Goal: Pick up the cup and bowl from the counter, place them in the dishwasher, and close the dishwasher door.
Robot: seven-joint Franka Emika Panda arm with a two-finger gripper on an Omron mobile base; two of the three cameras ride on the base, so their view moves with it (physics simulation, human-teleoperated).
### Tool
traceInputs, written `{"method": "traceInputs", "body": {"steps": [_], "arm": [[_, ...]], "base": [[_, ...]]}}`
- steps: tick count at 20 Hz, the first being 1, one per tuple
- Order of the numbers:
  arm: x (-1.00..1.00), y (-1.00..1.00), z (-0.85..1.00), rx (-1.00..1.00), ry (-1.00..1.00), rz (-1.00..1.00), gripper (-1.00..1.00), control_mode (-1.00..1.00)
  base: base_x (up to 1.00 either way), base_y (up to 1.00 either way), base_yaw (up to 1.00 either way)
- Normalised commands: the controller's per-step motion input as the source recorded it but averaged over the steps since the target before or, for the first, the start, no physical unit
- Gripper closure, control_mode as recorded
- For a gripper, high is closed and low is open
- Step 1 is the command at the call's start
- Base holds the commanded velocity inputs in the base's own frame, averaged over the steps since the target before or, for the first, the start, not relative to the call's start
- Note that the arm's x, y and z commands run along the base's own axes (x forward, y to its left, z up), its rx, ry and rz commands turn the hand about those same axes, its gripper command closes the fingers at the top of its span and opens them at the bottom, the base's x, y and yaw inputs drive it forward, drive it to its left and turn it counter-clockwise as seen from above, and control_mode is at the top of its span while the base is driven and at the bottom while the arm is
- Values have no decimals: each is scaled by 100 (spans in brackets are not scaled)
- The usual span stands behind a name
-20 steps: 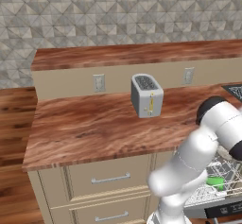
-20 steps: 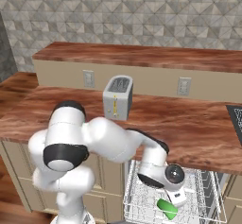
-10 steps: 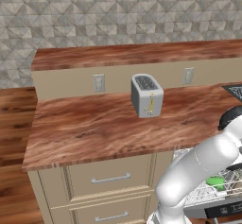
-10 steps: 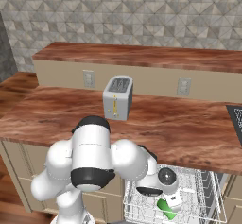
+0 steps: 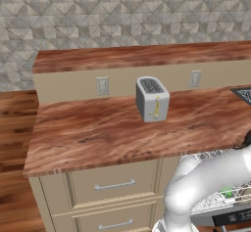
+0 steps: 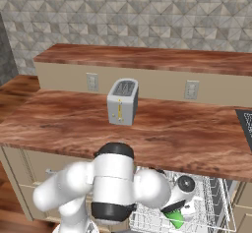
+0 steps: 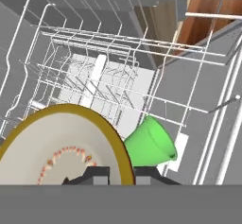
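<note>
From the left base view we see the counter (image 5: 122, 128) carrying a silver toaster (image 5: 152, 99), with the white arm bent down toward the dishwasher (image 5: 220, 206) at lower right, where a speck of green shows among the wire racks.

From the right base view, the arm reaches under the counter edge into the white rack (image 6: 206, 202), where the green cup (image 6: 173, 218) lies.

In the hand view, the gripper (image 7: 122, 176) appears clamped on the rim of the yellow-rimmed bowl (image 7: 56, 147), though its tips are barely visible. The cup lies on its side just beside the bowl, inside the rack.
</note>
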Motion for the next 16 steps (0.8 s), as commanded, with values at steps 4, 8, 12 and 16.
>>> {"method": "traceInputs", "body": {"steps": [4, 8, 12, 16], "arm": [[0, -73, -9, 24, 0, 0, 100, -100], [0, -72, -2, 12, 0, 0, 100, -100], [1, -53, -16, 0, 0, 0, 100, -100], [15, -33, -37, 0, 0, 0, 100, -100]], "base": [[0, 0, 0], [0, 0, 0], [0, 0, 0], [0, 0, 0]]}}
